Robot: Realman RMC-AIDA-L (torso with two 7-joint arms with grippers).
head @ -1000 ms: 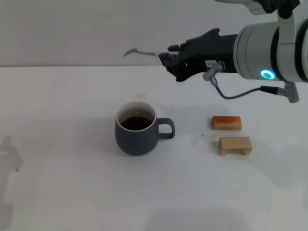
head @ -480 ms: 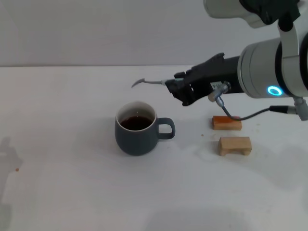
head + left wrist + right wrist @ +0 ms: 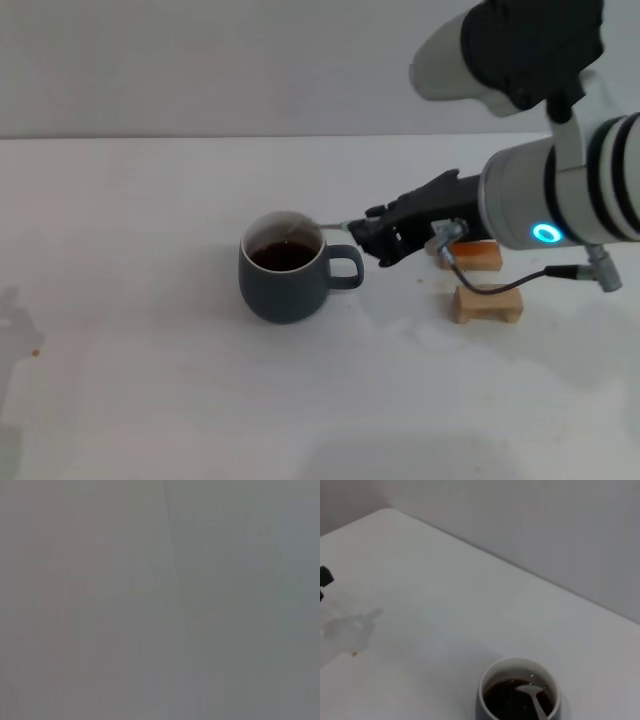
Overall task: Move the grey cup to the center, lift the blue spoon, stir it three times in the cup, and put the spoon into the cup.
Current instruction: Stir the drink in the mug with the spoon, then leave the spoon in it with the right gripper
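Your right gripper (image 3: pixel 362 232) sits just beside the cup's handle, pinching the spoon (image 3: pixel 333 224) by its handle. The cup (image 3: pixel 284 268) stands upright near the middle of the table (image 3: pixel 150 380), dark liquid inside. In the right wrist view the spoon's bowl (image 3: pixel 529 692) hovers above the liquid. Two wooden blocks (image 3: pixel 487 302) lie to the cup's right. Your left gripper just shows at the left edge of the right wrist view.

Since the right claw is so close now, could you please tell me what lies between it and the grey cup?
Only the spoon's metal neck, in the head view, running from the right claw over the cup's rim.
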